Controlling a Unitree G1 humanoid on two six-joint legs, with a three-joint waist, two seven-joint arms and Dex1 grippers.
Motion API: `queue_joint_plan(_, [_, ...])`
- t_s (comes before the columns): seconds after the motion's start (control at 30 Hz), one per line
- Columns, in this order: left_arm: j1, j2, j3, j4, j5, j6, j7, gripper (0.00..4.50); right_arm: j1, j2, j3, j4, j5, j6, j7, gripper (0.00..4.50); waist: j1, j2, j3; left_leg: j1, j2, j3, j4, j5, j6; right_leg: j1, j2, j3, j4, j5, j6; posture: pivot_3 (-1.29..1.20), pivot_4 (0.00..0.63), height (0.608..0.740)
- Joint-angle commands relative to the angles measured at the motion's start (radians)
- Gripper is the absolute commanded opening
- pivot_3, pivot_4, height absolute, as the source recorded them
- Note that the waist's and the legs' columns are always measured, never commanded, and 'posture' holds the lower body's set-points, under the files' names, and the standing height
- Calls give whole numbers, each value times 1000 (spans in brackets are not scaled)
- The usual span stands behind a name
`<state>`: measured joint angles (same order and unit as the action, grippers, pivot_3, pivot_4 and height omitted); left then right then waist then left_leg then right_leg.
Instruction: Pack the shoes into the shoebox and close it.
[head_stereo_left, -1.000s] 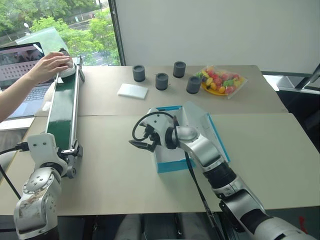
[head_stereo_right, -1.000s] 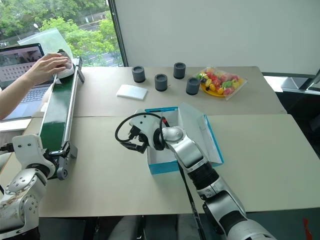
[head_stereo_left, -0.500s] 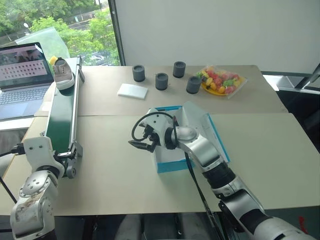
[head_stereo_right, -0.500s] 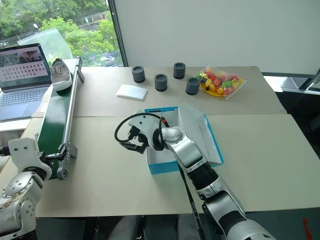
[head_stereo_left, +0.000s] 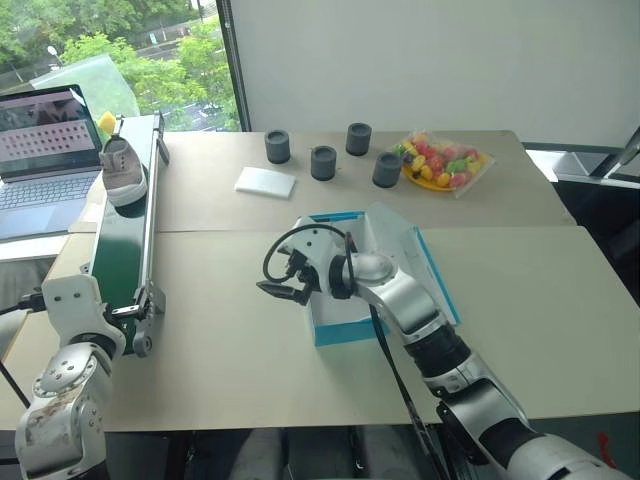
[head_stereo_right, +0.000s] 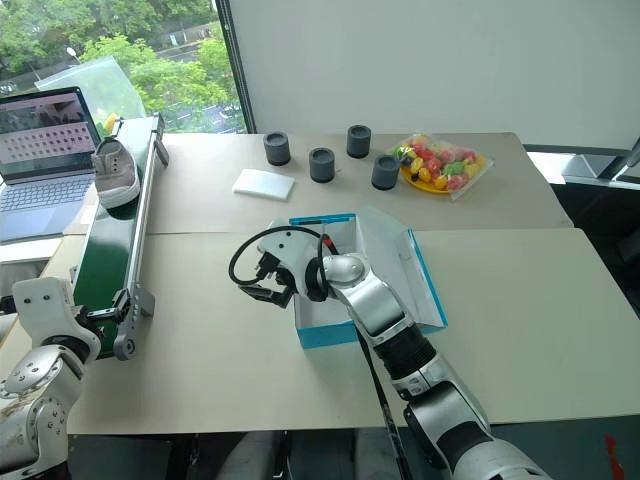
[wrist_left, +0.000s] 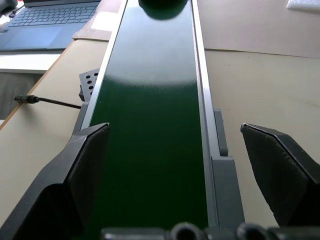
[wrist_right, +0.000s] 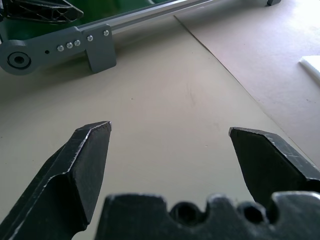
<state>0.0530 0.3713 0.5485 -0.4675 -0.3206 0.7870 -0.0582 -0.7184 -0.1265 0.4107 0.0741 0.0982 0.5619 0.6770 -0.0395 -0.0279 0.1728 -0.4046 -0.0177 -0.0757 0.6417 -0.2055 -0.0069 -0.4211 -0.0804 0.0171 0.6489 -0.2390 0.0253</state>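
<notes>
Your right end effector (wrist_right: 170, 137) is hanging wide open and gripping nothing, poised over the bare surface (head_stereo_left: 230, 350) just beside the left wall of the turquoise shoebox (head_stereo_left: 345, 328), which is sitting with its lid flap raised. Your left end effector (wrist_left: 175, 137) is also gaping fully and empty, its fingers straddling the near end of the green conveyor belt (head_stereo_left: 125, 240). One shoe (head_stereo_left: 122, 172) is lying on the belt's far end, beside the laptop (head_stereo_left: 40, 150).
</notes>
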Motion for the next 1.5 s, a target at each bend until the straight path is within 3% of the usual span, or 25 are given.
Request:
queue_joint_plan(0.03, [-2, 9, 26, -29, -1, -5, 5, 4500, -2, 5, -14, -33, 4, -11, 4, 4483, 0, 0, 0, 0, 0, 0, 0, 0, 0, 0, 0, 0, 0, 0, 0, 0, 150, 728])
queue_joint_plan(1.47, [-9, 4, -8, 78, 45, 1, 30, 4500, 14, -11, -39, -83, 16, 29, -5, 4483, 1, 0, 0, 1, 0, 0, 0, 0, 0, 0, 0, 0, 0, 0, 0, 0, 150, 728])
queue_joint_plan(1.5, [-11, 2, -7, 79, 43, 0, 30, 4243, 14, -11, -40, -85, 16, 31, -5, 4496, 1, 0, 0, 1, 0, 0, 0, 0, 0, 0, 0, 0, 0, 0, 0, 0, 150, 728])
